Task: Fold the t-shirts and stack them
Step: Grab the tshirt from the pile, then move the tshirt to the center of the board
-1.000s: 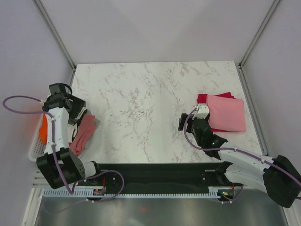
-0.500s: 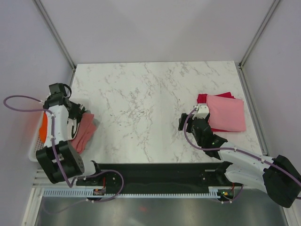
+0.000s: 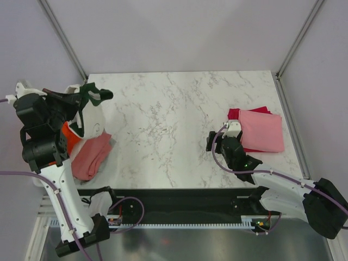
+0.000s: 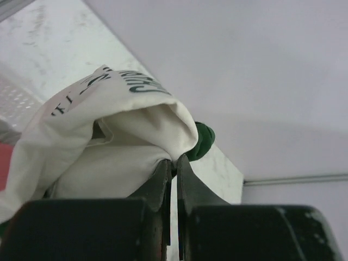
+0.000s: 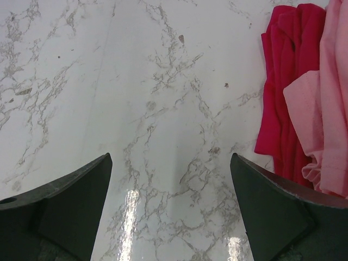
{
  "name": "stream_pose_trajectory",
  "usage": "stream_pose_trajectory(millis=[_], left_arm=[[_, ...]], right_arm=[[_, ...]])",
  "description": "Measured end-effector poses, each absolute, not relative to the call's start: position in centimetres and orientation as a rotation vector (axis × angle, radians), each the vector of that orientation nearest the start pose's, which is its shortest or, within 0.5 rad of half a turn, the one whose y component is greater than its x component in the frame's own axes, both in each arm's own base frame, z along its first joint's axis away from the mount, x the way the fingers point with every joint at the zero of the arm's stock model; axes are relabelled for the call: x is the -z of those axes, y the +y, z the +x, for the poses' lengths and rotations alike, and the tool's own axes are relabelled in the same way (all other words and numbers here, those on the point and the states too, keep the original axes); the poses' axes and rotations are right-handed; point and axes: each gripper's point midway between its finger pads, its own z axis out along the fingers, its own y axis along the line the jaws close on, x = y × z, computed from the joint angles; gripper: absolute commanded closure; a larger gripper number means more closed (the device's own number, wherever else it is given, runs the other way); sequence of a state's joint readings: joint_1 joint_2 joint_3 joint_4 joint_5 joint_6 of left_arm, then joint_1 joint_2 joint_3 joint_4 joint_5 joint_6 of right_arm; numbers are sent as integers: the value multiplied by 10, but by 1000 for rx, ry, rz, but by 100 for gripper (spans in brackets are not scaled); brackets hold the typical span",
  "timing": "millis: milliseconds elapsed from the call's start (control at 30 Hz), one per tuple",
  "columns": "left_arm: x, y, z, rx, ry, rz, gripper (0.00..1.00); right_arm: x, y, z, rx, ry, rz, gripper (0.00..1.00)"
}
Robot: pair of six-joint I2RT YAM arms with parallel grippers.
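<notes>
Since a second ago your left gripper [image 4: 173, 163] clamped shut on the cream t-shirt [image 4: 109, 163] and hoisted it over the basket [image 4: 16, 100] at 9 o'clock. Orange shirt [image 3: 68, 132] in there, dusty-rose shirt [image 3: 89, 155] spilling out. Right gripper [image 5: 171, 201] wide open, empty, beside the pink shirt [image 5: 331, 109] on the crimson shirt [image 5: 283, 81] at 3 o'clock.
</notes>
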State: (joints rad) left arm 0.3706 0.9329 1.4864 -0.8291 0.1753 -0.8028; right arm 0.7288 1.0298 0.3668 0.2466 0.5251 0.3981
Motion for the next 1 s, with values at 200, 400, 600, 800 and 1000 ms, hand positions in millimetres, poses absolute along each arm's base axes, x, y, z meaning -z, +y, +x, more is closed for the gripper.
stream_pose_trajectory(millis=[200, 400, 600, 800, 1000], left_arm=[[-476, -6, 279, 726, 1588, -728, 98], [-492, -124, 320, 1051, 1770, -434, 98], [-463, -203, 326, 1170, 1931, -295, 98], [-407, -195, 305, 1136, 1964, -328, 98], [-228, -194, 305, 1060, 2206, -476, 98]], right_arm=[[-106, 153, 282, -229, 1936, 15, 2], [-106, 153, 282, -227, 1938, 15, 2], [-106, 150, 283, -215, 1934, 33, 2], [-112, 144, 285, -202, 1909, 86, 5], [-109, 137, 285, -168, 1912, 127, 17]])
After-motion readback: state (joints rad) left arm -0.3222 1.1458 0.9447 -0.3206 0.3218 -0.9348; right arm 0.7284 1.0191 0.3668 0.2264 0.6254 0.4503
